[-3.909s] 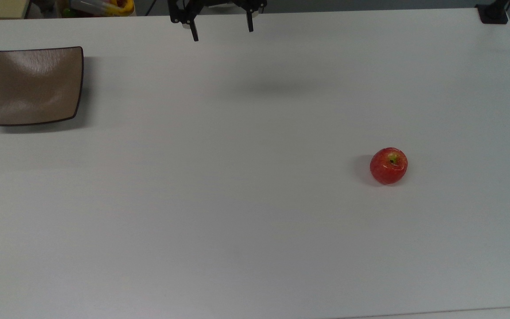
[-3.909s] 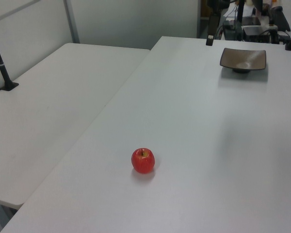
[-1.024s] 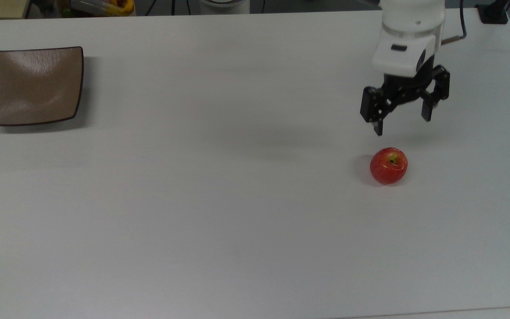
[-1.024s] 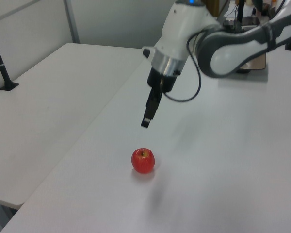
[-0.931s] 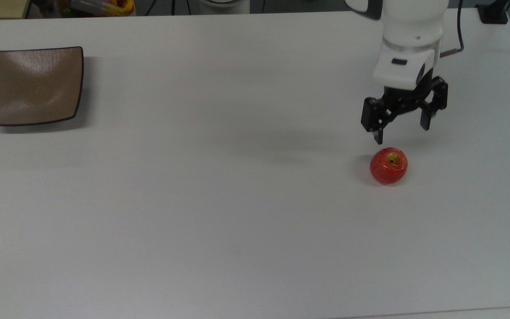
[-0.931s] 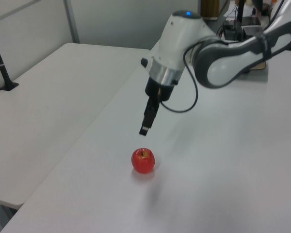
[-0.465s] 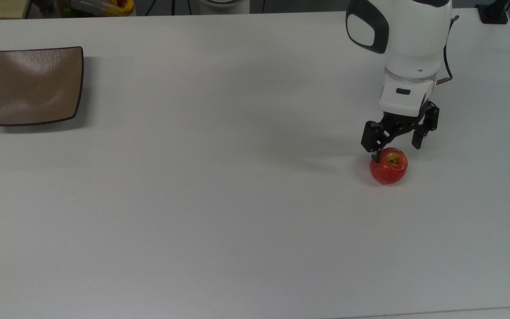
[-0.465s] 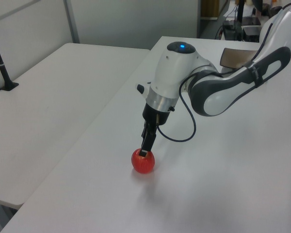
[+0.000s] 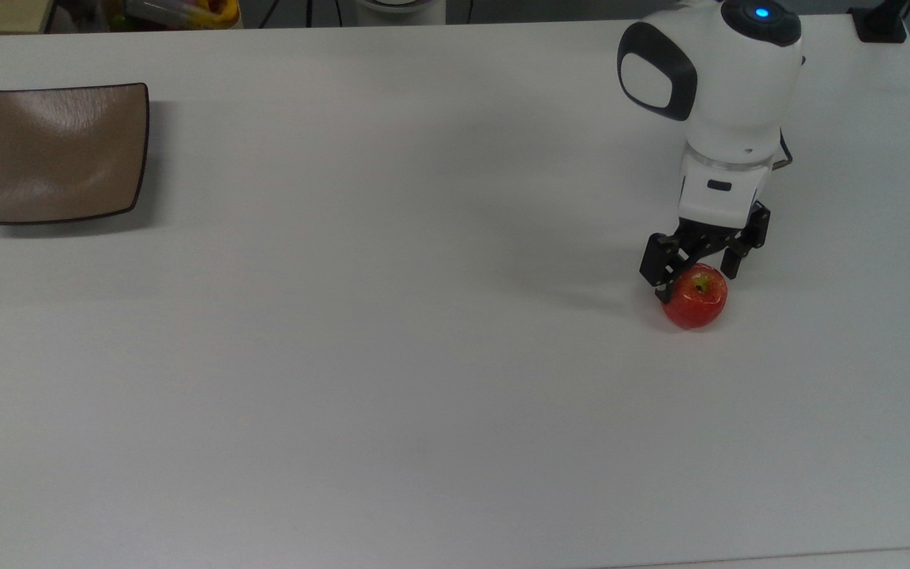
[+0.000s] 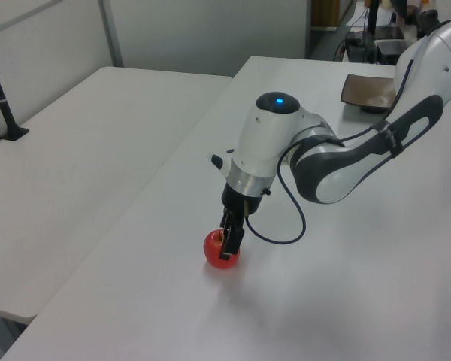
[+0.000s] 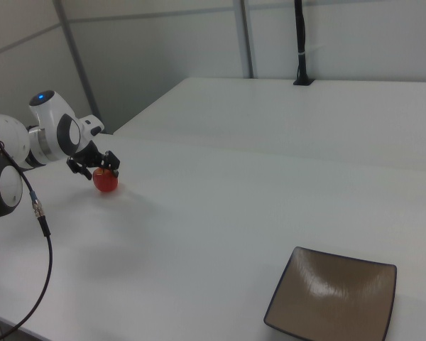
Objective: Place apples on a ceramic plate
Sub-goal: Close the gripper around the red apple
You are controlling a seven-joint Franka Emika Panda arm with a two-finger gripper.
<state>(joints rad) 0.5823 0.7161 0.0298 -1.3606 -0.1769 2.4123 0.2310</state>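
Hanging low over the apple (image 9: 695,299) near the top view's right side of the white table (image 9: 392,356), with the end effector (image 9: 697,273) spread wide and one finger coming down on each side of the fruit. Not yet closing, as far as can be judged: fingers straddling the apple, apparently without pressing on it, apple resting on the table. Sitting well apart from the apple, toward the top view's far left, the square tan-brown ceramic plate (image 9: 60,152), bare and waiting.

Judging progress: early going. Reaching looks about done; grasping, lifting, carrying across most of the table away from the apple, and setting down on the plate all remaining.

Spreading plain and matte around the apple, the table giving no clutter to work around. Standing beyond the apple in the left view, a second white table (image 10: 83,165) set alongside, with a black post (image 10: 1,94) clamped at its far side. Rising behind that, pale partition walls (image 11: 199,42); showing past the top view's upper edge, some cables and coloured odds and ends, too small to name.
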